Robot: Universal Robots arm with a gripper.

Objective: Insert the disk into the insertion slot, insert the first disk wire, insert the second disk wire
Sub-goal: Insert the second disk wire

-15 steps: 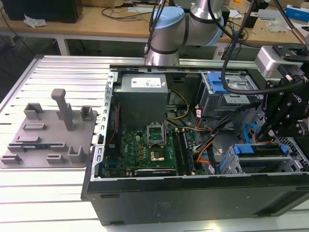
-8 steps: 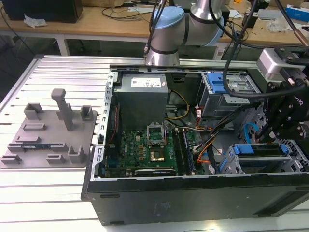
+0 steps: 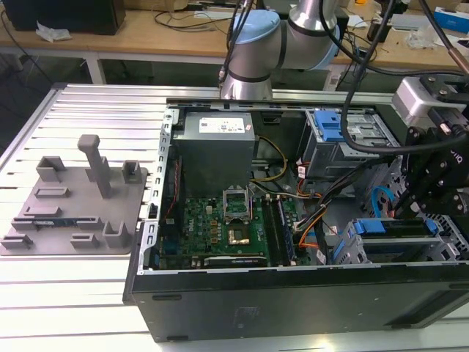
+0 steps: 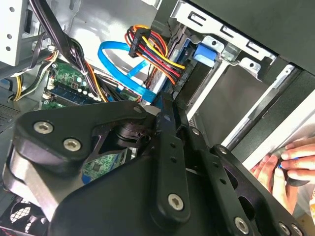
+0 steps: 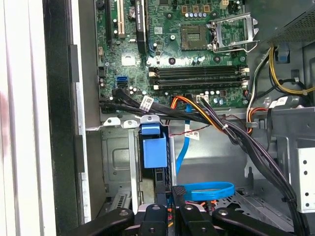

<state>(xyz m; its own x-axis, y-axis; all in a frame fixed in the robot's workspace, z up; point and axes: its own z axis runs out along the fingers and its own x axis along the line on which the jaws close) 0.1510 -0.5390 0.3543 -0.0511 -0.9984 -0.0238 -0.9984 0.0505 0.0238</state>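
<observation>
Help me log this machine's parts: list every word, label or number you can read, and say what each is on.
No text here is legible enough to quote.
Power supply label, exterior view: print too small to read.
Cable tag, first wrist view: white with dark marks, blurred.
Motherboard markings, first wrist view: too small to read.

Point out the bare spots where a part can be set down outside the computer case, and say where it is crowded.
Free: the slatted table in front of the grey fixture plate, and the strip behind it. Crowded: inside the case, where cables tangle beside the motherboard and the tool hangs over the drive cages.
</observation>
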